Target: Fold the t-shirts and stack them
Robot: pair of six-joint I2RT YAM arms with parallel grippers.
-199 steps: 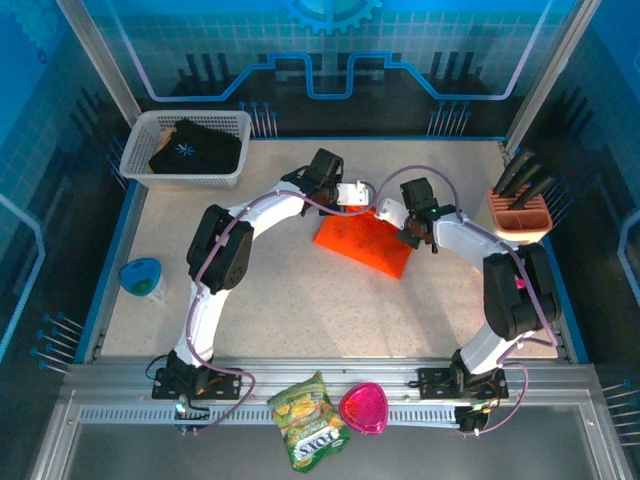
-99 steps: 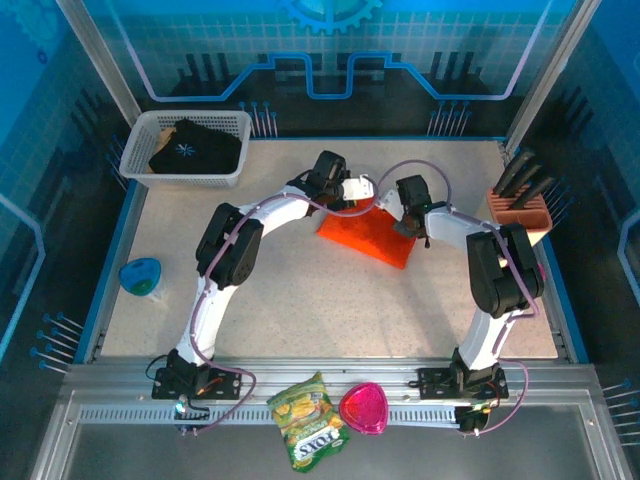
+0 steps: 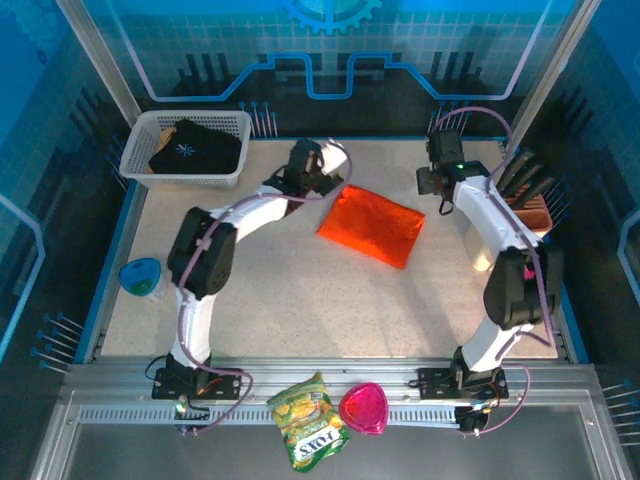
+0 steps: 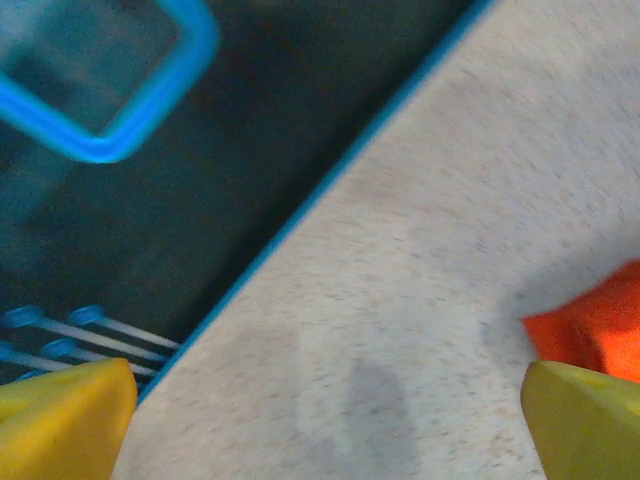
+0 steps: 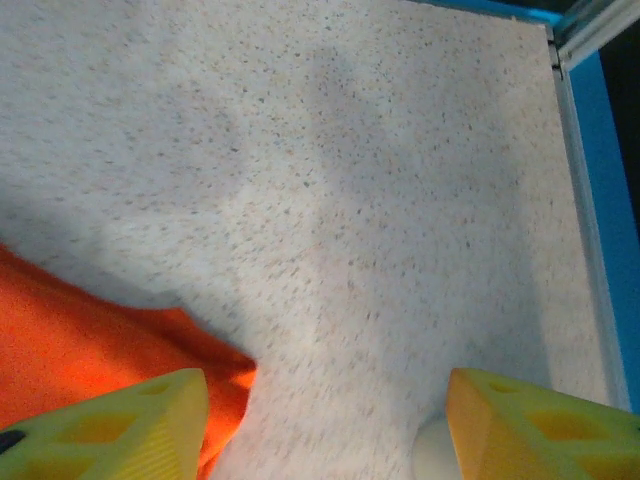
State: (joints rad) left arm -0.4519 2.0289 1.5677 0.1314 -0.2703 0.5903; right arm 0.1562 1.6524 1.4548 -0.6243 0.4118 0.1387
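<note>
A folded bright orange t-shirt [image 3: 370, 225] lies flat on the speckled table, at the middle back. The black t-shirt [image 3: 188, 148] with its white starburst sits in the white basket [image 3: 140, 168] at the far left. My left gripper [image 3: 322, 178] hovers just off the orange shirt's left corner. In the left wrist view this gripper [image 4: 325, 425] is open over bare table, with the orange shirt's corner [image 4: 592, 325] beside the right finger. My right gripper [image 3: 440, 182] hangs off the shirt's right side. Seen from its own wrist, the right gripper [image 5: 325, 430] is open, and the orange cloth [image 5: 80, 335] lies by its left finger.
An orange rack of black-handled tools [image 3: 520, 208] stands at the right edge. A blue-green cup [image 3: 140, 278] sits at the left edge. A yellow-green snack bag [image 3: 308, 420] and a pink bowl [image 3: 363, 407] rest on the front rail.
Both grippers have opened and let go of the orange shirt. They pulled apart and back toward the far edge, and the shirt now lies flat on its own.
</note>
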